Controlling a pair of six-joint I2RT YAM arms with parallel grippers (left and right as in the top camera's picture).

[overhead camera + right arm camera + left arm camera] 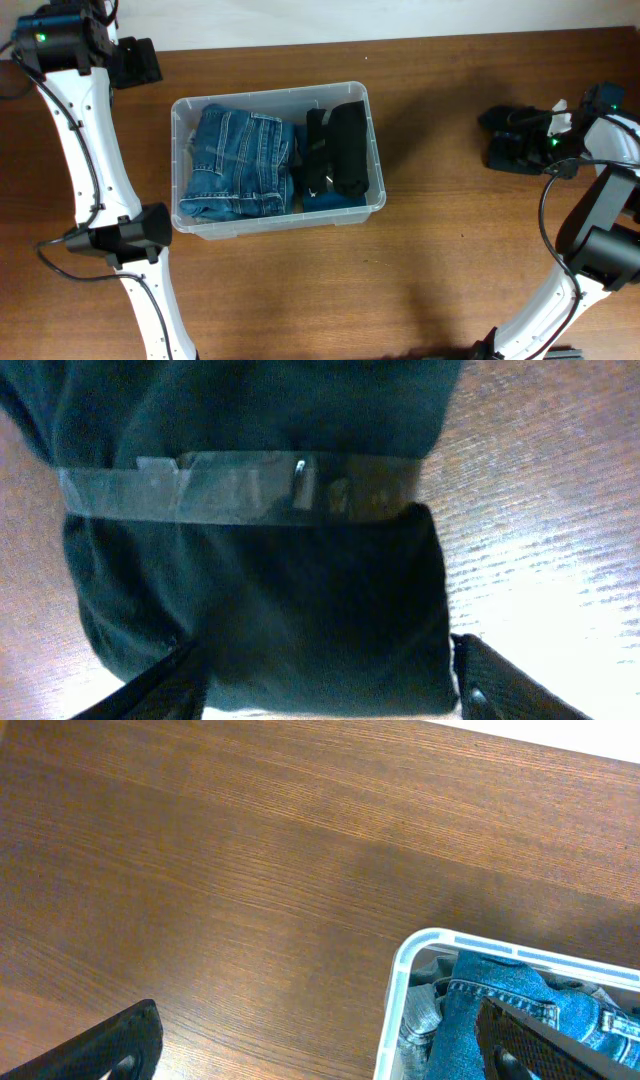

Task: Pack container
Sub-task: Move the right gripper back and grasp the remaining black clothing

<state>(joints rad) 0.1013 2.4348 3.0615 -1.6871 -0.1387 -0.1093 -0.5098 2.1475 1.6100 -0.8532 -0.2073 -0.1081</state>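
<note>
1. The clear plastic container (280, 226) sits on the wooden worktop (300, 300), left of centre.
2. Inside it, folded blue jeans (240, 165) fill the left part and a folded black garment (338, 150) lies along the right.
3. The left end effector (315, 1020) hangs just beyond the container's far left corner, fingers spread, nothing between them.
4. The right end effector (325, 650) straddles a dark cloth bundle (250, 600) banded with clear tape, well right of the container; whether it presses the bundle cannot be told.
</note>
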